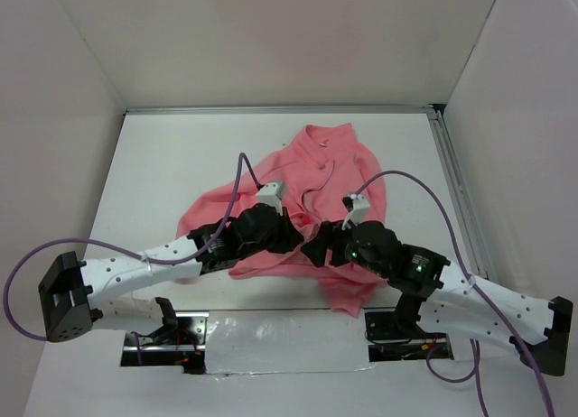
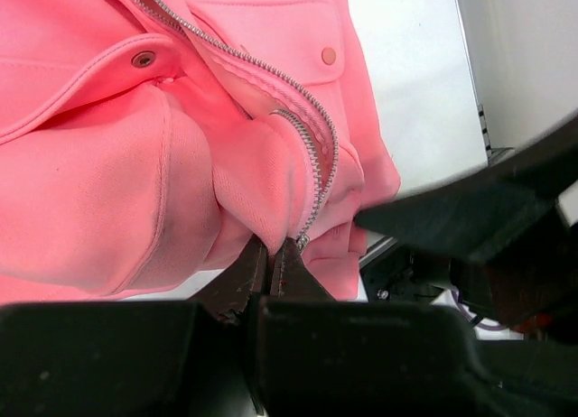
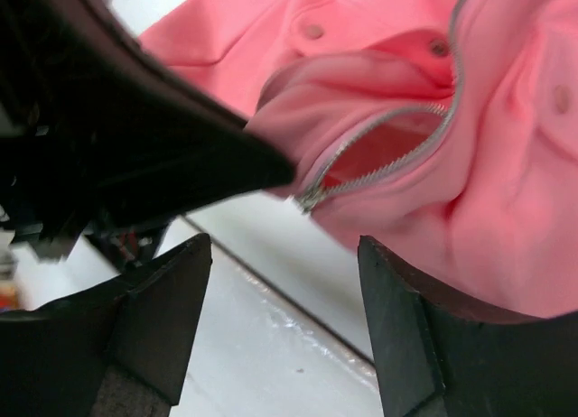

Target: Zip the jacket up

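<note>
Jacket (image 1: pixel 312 178) of salmon-pink fleece, lying crumpled in the middle of a white table (image 1: pixel 163 146), collar toward the far wall and hem toward two robot arms. Both arms lean in over its lower front.

The left gripper (image 2: pixel 271 265) is fully closed, pinching a fold of fabric at the hem right beside the bottom end of the silver zipper (image 2: pixel 318 137). It appears to be anchoring the cloth so the zipper can be worked.

The right gripper (image 3: pixel 284 254) hangs just beside it, its two dark fingers spread wide with nothing between them. Mostly bare table shows through the gap.

Just above the bottom end, the zipper teeth gape apart in a loop, so the front is unzipped there. A small metal piece (image 3: pixel 310 200) sits at that end; whether it is the slider is hard to tell. The right gripper probably needs to close on it next, carefully, because soft fleece could bunch up or catch in the teeth.
</note>
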